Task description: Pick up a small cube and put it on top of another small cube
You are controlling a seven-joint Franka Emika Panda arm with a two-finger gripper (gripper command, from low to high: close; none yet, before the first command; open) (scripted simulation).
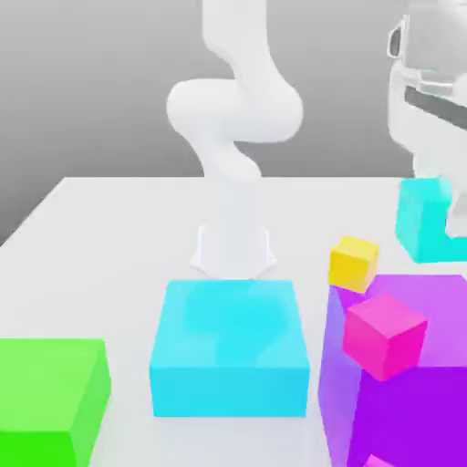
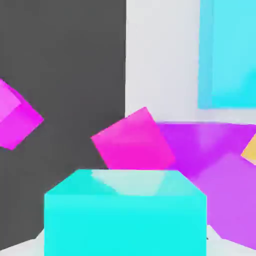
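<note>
The small cyan cube (image 1: 421, 219) hangs in the air at the exterior view's right, above the table, with my gripper (image 1: 432, 217) shut on it. In the hand view this cyan cube (image 2: 125, 212) sits between my fingers. Beyond it I see a small pink cube (image 2: 134, 141), tilted, resting on a large purple block (image 2: 220, 165). In the exterior view the pink cube (image 1: 385, 334) lies on the purple block (image 1: 410, 410), lower than the held cube and nearer the camera. A small yellow cube (image 1: 354, 263) leans at the purple block's far edge.
A large cyan block (image 1: 228, 347) stands in front of the arm's base (image 1: 233, 246). A large green block (image 1: 50, 397) sits at the exterior view's lower left. Another magenta cube (image 2: 15, 120) shows in the hand view. The white table (image 1: 109, 228) reaches back to its far edge.
</note>
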